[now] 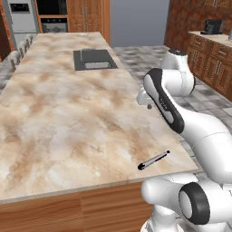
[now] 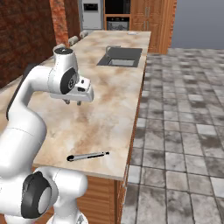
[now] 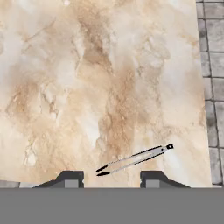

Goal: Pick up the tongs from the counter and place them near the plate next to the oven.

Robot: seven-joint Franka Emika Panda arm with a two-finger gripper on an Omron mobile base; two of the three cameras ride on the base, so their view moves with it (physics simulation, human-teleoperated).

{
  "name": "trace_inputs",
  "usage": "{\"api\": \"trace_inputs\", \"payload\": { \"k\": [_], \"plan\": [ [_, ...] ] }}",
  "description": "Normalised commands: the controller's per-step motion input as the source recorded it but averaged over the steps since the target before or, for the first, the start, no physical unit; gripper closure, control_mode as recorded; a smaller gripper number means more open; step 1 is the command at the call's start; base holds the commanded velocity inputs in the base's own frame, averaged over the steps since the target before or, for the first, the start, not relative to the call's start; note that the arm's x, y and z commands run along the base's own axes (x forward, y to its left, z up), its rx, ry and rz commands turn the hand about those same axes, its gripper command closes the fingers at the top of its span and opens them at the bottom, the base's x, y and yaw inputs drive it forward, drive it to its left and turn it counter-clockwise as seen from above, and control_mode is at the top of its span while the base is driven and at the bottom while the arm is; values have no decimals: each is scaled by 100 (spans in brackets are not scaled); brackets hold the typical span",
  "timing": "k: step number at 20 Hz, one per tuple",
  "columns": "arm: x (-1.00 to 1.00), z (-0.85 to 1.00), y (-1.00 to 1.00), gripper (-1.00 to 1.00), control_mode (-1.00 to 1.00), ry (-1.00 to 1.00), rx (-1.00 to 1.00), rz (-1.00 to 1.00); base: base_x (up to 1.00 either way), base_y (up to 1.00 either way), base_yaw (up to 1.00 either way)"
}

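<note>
1. counter (image 1: 68, 118): long marbled island top; sink set into it further up, oven (image 2: 117, 23) in the wall past the far end
2. plate (image 2: 132, 33): tiny pale disc at the far end of the counter, well apart from everything below
3. gripper (image 2: 72, 103): hanging above the counter mid-width, pointing down, nothing between the fingers, which stand apart with a clear gap (empty, not yet at the tool)
4. tongs (image 3: 133, 160): lying flat on the near corner of the counter, close to the front and side edges. In the hand view they sit just above the fingertips and between them, long axis running roughly along the finger line, slightly tilted. Judgement: descend towards that near corner, jaws straddling the shaft crosswise
</note>
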Motion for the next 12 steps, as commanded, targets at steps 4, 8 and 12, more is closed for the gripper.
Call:
{"api": "trace_inputs", "payload": {
  "k": [4, 8, 12],
  "plan": [
    [-39, -2, 0, -100, -100, -11, 0, 0, 0, 0, 0],
    [-34, -40, 1, -100, -100, -15, 4, -30, 0, 0, 0],
    [-13, -61, 0, -100, -100, -1, 21, -55, 0, 0, 0]
  ]
}}
